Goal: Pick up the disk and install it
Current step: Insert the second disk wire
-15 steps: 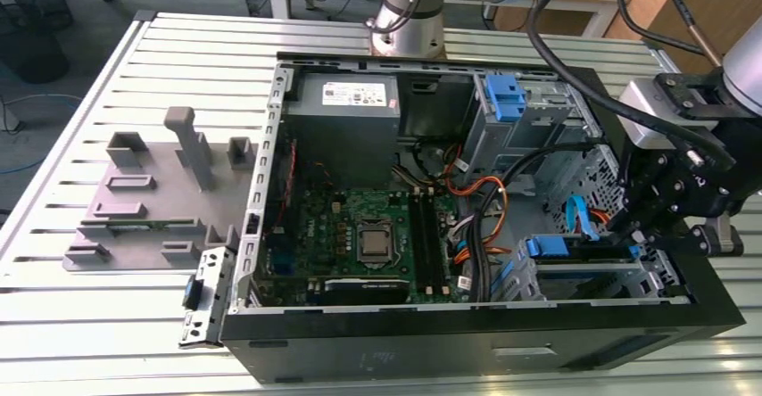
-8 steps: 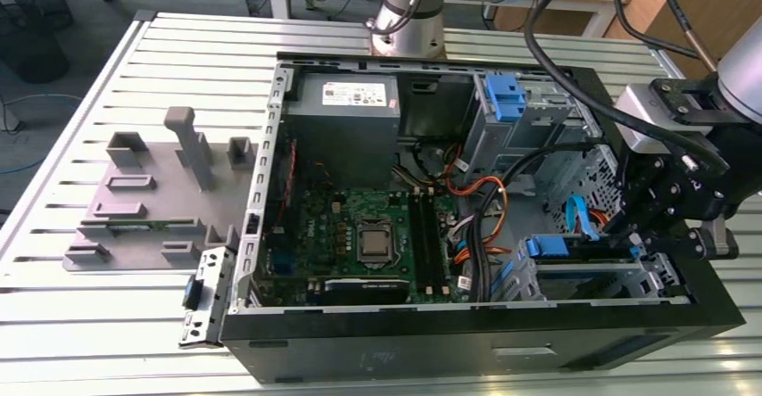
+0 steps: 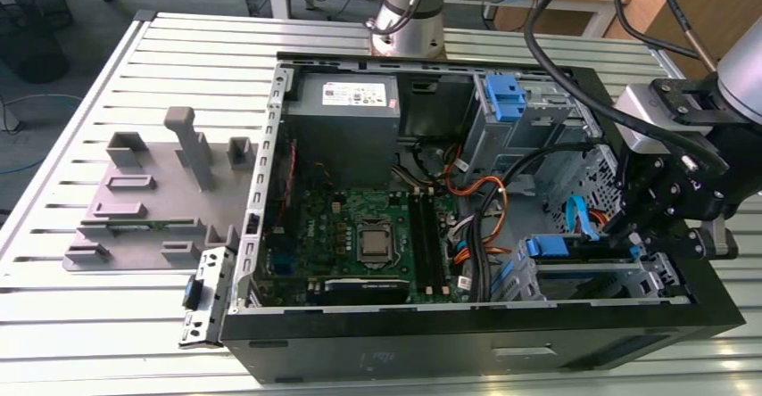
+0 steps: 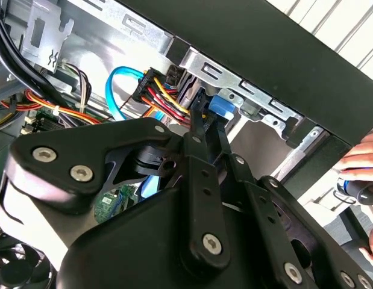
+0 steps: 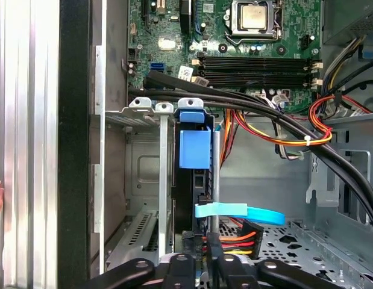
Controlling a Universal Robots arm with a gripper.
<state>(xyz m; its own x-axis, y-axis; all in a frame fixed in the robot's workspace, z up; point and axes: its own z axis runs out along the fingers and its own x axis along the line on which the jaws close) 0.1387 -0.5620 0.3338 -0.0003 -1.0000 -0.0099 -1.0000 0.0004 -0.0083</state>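
Black pincer at the end of the blue-railed silver disk, which stands edge-up in the open black computer case's metal drive bay.

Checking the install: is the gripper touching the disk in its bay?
Cannot tell. In the first wrist view the gripper sits right at the end of the disk, but cables hide where they meet.

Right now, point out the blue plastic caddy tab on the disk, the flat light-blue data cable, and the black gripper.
Blue plastic caddy tab on the disk [image 5: 194, 149]: first wrist view, tab face.
Flat light-blue data cable [image 5: 246, 212]: first wrist view, mid-ribbon.
Black gripper [image 4: 204, 129]: second wrist view, fingertips.
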